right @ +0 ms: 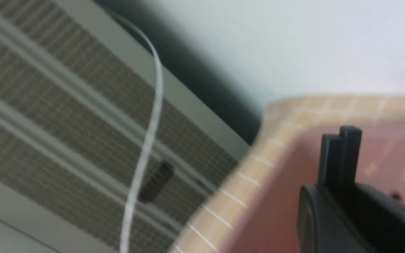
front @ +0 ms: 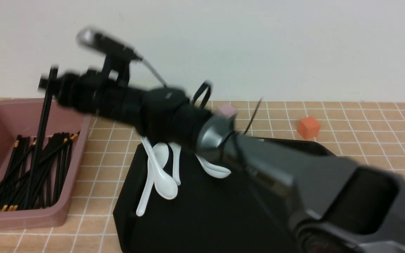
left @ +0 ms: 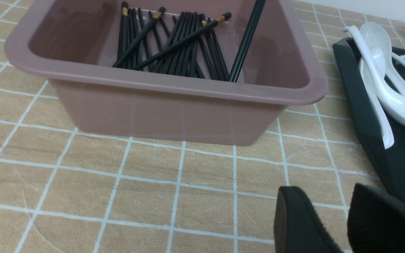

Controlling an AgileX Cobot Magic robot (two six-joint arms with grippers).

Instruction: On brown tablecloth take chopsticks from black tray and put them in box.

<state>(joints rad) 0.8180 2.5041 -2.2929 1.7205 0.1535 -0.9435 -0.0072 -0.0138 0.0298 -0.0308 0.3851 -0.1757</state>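
Here, one box (front: 81, 142), one tray (front: 195, 218) and two small cubes are sitting on the checked tablecloth (front: 364, 119). The box is standing at the robot's left, the tray just beside it towards the middle. The pink cube (front: 227, 110) and the orange cube (front: 308, 127) are resting on the cloth beyond the tray, apart from each other.

The right gripper (front: 49, 84) is reaching across over the box and is clamping two chopsticks (front: 44, 116). These are standing nearly upright, with their lower ends dipping inside the box and their upper ends poking out past the fingers (right: 315, 211).

Inside the box a heap of more chopsticks (front: 37, 175) is lying crisscrossed, some showing gold bands. They are overlapping too much to count, but there are well over a dozen.

On the tray, white spoons (front: 165, 184) are lying in a loose cluster near its far left corner. Four or five are showing, with the arm hiding part of them.

The left gripper (left: 329, 200) is hovering low over the cloth near the box, its fingers (left: 294, 221) standing apart with nothing between them.
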